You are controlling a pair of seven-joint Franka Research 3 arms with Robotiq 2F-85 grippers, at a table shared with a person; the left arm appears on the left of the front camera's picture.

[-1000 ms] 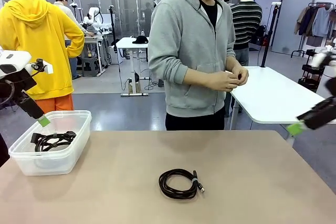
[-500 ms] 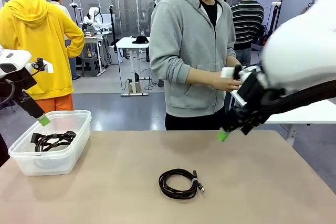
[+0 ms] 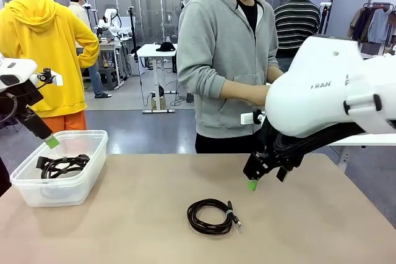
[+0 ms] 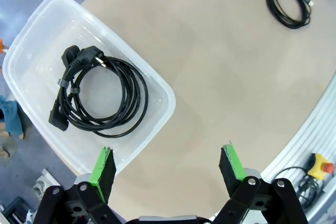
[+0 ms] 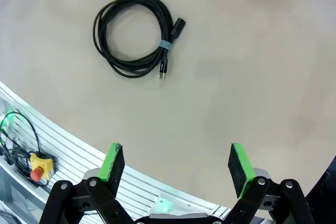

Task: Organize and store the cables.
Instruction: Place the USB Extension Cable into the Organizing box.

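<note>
Beige table carries a clear plastic storage bin at the left, one coiled black power cable already inside. A second, smaller coiled black cable lies loose near the middle. Your right end effector hangs just beyond it, fingers spread and empty. Your left end effector, also spread, hovers over the bin's rim. Close off-centre and you may catch one loop, so the coil could unravel or drag.

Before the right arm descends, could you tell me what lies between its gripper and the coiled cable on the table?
Only bare tabletop: the right wrist view shows nothing lying between the open right gripper and the coiled cable.
</note>
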